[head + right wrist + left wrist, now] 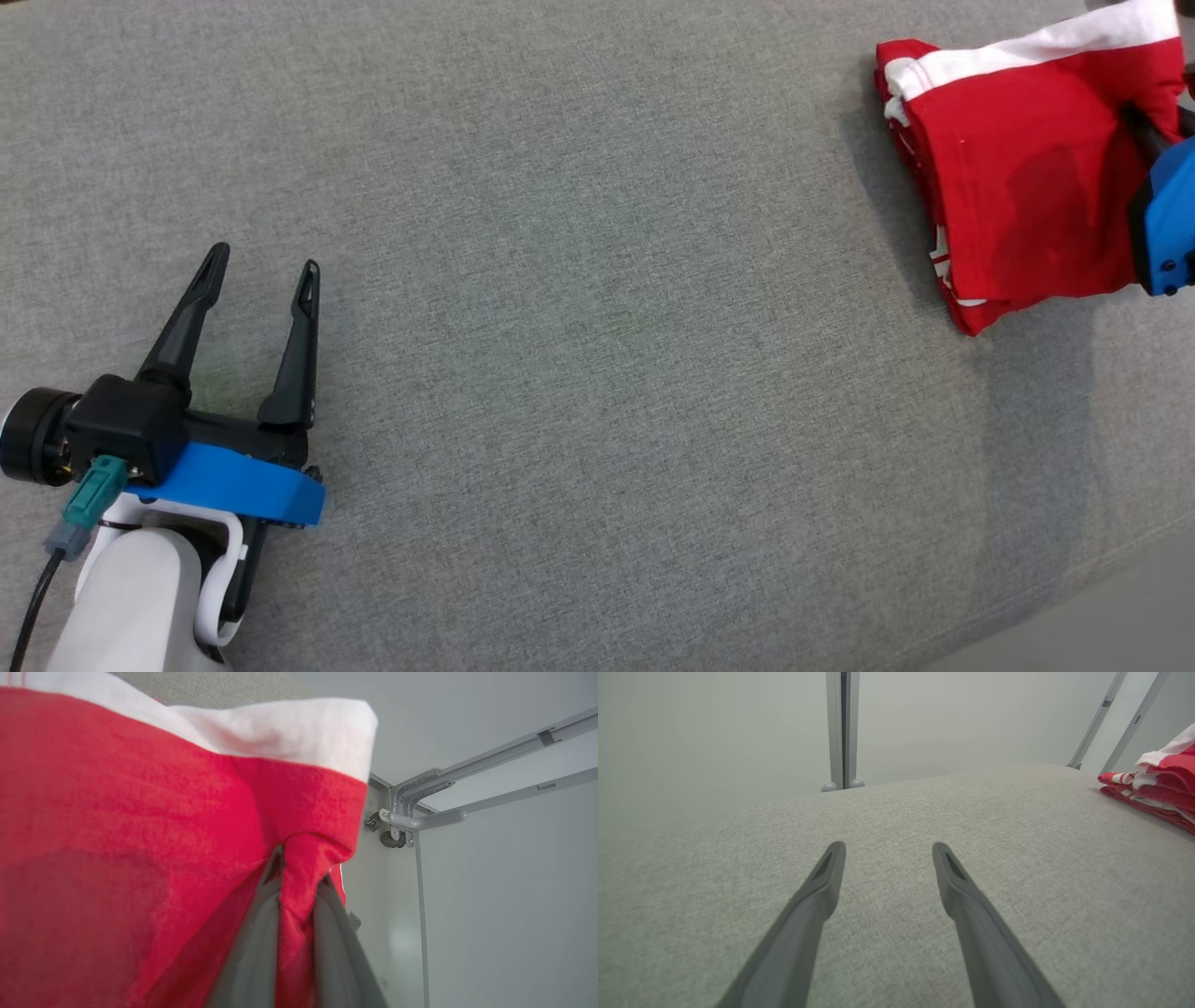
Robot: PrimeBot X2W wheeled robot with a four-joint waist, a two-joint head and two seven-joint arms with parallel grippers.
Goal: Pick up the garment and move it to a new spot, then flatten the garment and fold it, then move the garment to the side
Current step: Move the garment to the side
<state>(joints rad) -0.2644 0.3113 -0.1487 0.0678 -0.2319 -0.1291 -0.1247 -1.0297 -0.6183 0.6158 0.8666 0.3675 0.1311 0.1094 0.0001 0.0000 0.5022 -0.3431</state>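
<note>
Folded garment, final step judged: shifting it to the side.
Left gripper [264, 258], lower left, jaws spread, holding nothing, above grey woven fabric surface [597, 392]. Red folded cloth garment with white band [1018, 177], upper right, pinched by right gripper [301, 868]. Next: set down, release short of surface edge. Grey metal frame rails [472, 809] close by.

No text, label, brand, number or sign can be read in any of the views. The red garment [1027, 140] shows a few white marks along its folded lower-left edge in the head view. They are too small and too tucked into the folds to tell whether they are lettering.
</note>
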